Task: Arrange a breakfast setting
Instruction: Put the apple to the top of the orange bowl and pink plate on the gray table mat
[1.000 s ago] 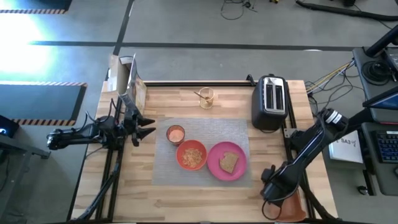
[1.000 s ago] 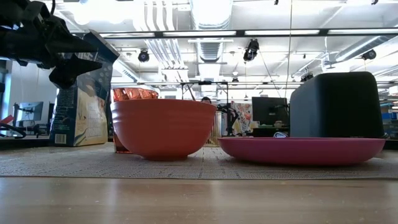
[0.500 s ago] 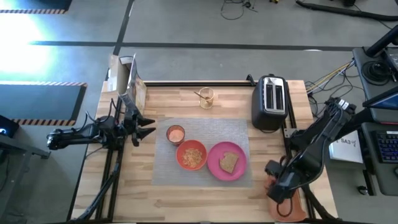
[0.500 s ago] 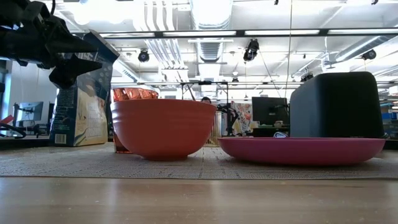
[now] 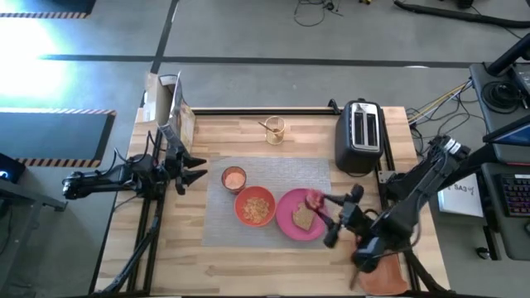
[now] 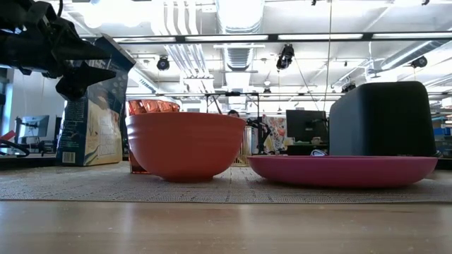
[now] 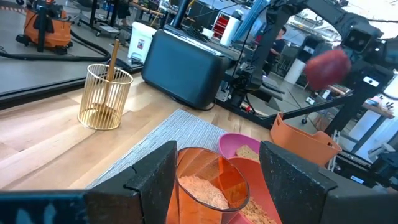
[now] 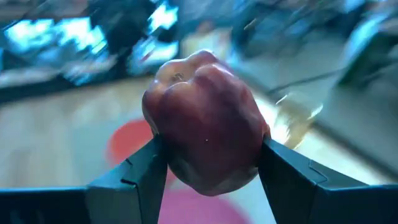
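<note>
The desk [image 5: 273,248] carries a grey mat [image 5: 315,170] at its middle. Far right on the desk stands the toaster [image 5: 361,135], just beyond the mat's far right corner. A box [image 5: 170,103] stands at the far left corner.

The right arm reaches in from the right, and its fingers [image 8: 211,165] are clamped on either side of the apple [image 8: 204,130], holding it above the right part of the plate [image 5: 284,217]. In the high view the apple [image 5: 314,199] shows over the plate's far right edge.

The left arm waits at the desk's left edge, clear of the mat, its fingers [image 5: 195,166] spread apart with nothing between them.

The pink plate lies on the mat's near right part with the toast [image 5: 303,218] on it. The bowl [image 5: 255,206] sits just left of the plate, touching or nearly so. The cup [image 5: 234,178] stands on the mat just beyond the bowl. A gold wire holder [image 5: 274,129] stands on the bare desk beyond the mat. An orange tray [image 5: 389,277] shows at the near right edge, partly under the right arm.
</note>
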